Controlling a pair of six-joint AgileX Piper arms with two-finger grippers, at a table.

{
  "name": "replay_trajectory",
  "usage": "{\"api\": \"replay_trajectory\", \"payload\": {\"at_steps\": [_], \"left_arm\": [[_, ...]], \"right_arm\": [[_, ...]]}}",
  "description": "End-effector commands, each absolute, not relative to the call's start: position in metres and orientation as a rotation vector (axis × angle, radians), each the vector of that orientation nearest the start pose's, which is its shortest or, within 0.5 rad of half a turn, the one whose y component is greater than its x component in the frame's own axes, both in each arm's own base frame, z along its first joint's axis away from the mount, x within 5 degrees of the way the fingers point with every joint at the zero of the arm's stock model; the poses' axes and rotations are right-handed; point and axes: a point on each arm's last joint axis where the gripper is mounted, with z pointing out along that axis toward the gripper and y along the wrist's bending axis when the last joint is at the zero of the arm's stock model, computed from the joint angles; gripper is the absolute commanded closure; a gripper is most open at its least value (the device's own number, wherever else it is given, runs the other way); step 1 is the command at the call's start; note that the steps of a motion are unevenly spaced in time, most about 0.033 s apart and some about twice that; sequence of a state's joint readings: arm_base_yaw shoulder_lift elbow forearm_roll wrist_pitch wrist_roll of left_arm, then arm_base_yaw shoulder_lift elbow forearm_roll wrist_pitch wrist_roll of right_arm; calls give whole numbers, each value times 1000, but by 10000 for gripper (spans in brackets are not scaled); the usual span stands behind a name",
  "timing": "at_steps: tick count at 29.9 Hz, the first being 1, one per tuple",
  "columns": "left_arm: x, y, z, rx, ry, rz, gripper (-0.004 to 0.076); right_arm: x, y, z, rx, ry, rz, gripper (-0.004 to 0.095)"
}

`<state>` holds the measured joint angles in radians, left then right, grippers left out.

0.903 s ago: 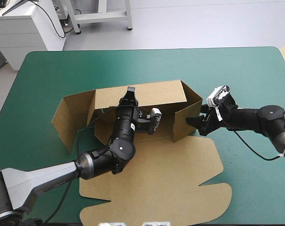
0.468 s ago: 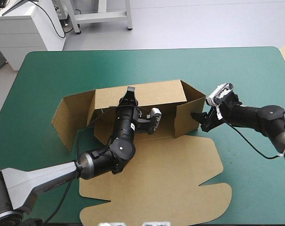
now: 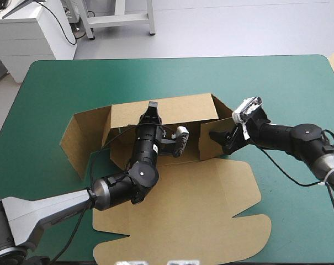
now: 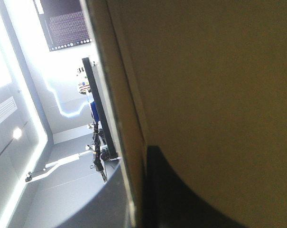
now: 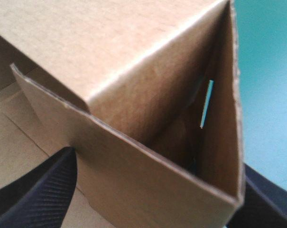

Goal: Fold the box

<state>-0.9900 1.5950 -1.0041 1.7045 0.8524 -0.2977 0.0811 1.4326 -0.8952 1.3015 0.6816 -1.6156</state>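
1. High view: the box (image 3: 183, 215) lies mid-table on the teal-green cover (image 3: 62, 83), back and side walls raised, lid flat toward the near edge; the left gripper (image 3: 152, 108) sits on the back wall's top edge, the right gripper (image 3: 219, 139) at the right wall
2. Left wrist view: its fingers (image 4: 195, 194) are all but closed, pinching the wall's edge
3. Right wrist view: its 2 fingers (image 5: 39, 190) stand wide apart, gripping nothing, a box corner between them

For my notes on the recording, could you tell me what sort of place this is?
Probably a robotics lab workbench: a table under a teal-green cover, and two robot arms whose left gripper and right gripper handle a brown box with walls partly raised.
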Motion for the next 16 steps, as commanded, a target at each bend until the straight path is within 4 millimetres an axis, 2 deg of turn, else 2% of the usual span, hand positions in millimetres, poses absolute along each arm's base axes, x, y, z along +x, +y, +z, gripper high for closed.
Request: {"api": "replay_trajectory", "payload": {"at_steps": [1,6,8,12,16], "left_arm": [[237,-239,307,1501,1079,1195,731],[237,-239,307,1501,1079,1195,731],[237,-239,307,1501,1079,1195,731],[237,-240,307,1508,1074,1186,731],[237,-240,307,1500,1084,1175,731]], "right_arm": [[287,93,293,-740,1925,461,191],[285,104,287,-652,1960,415,191],[282,106,277,-602,1994,403,203],[273,114,258,-590,2027,306,298],[267,124,255,-607,2018,275,373]]}}
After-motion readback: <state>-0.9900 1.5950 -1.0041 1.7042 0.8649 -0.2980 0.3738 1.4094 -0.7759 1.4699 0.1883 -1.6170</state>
